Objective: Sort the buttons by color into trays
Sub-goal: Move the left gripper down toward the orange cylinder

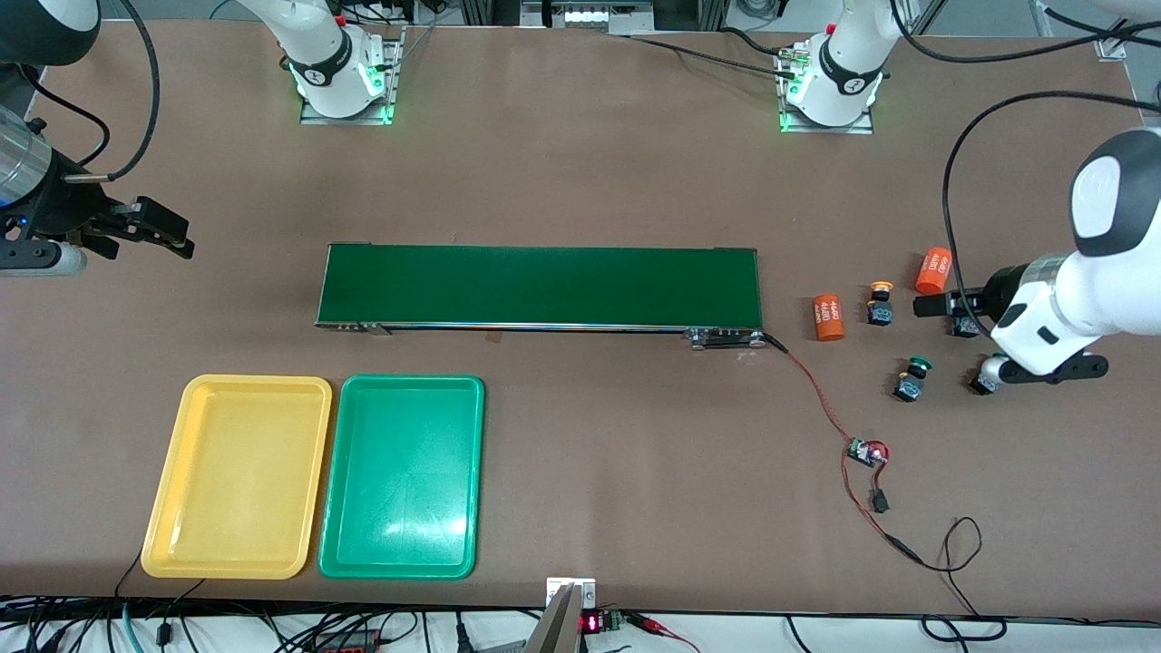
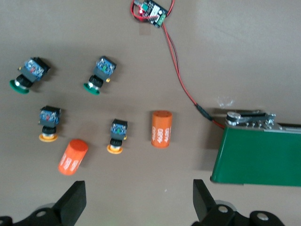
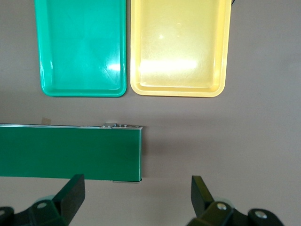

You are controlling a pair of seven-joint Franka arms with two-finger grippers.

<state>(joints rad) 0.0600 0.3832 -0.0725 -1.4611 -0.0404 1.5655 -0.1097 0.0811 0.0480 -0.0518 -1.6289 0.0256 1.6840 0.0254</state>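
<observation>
Two green-capped buttons (image 2: 28,75) (image 2: 99,75) and two yellow-capped buttons (image 2: 48,123) (image 2: 117,136) lie on their sides at the left arm's end of the table. In the front view one yellow button (image 1: 880,304) and one green button (image 1: 912,379) show; my left arm partly hides the other two. My left gripper (image 2: 138,186) (image 1: 939,304) hangs open and empty over the table beside them. The yellow tray (image 1: 238,476) (image 3: 181,47) and green tray (image 1: 402,476) (image 3: 80,47) lie empty side by side. My right gripper (image 3: 137,181) (image 1: 163,231) hangs open and empty over the right arm's end of the table.
A long dark-green conveyor belt (image 1: 540,286) (image 2: 258,155) (image 3: 70,150) crosses the middle of the table. Two orange cylinders (image 1: 827,317) (image 1: 934,270) lie among the buttons. A red wire runs from the belt's end to a small circuit board (image 1: 866,451) (image 2: 150,12).
</observation>
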